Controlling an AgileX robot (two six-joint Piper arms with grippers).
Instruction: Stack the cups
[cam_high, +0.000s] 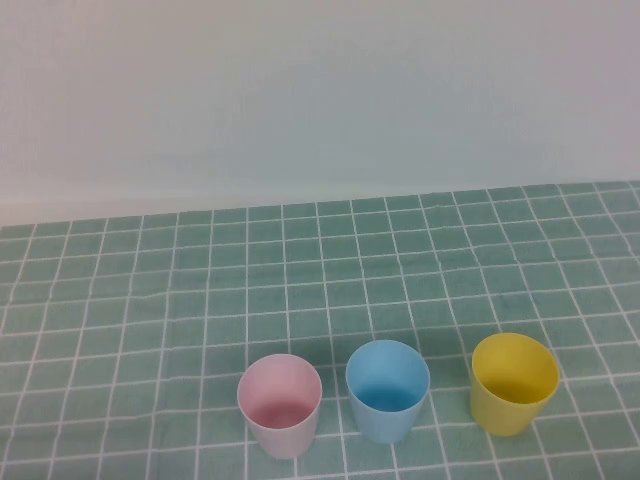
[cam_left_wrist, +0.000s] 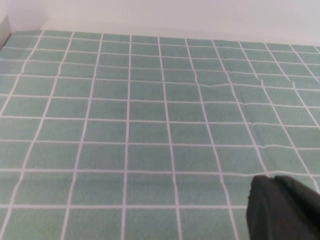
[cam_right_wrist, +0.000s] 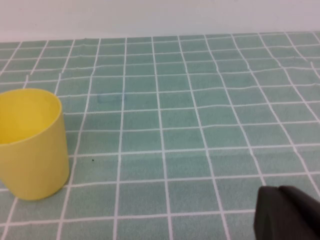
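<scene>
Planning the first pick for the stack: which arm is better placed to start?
Probably the right. The right gripper, shut, has the yellow cup in its wrist view, upright at the row's right end. The left gripper, also shut, faces only bare checked cloth.

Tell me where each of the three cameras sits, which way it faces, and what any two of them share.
High: raised on the robot's side, angled down at pink cup, blue cup, yellow cup on the green grid cloth; no arm shows.
Left wrist: low over bare cloth; only the shut left gripper shows.
Right wrist: low, facing the yellow cup; the shut right gripper shows.
Shared: high and right wrist both show the yellow cup.
</scene>
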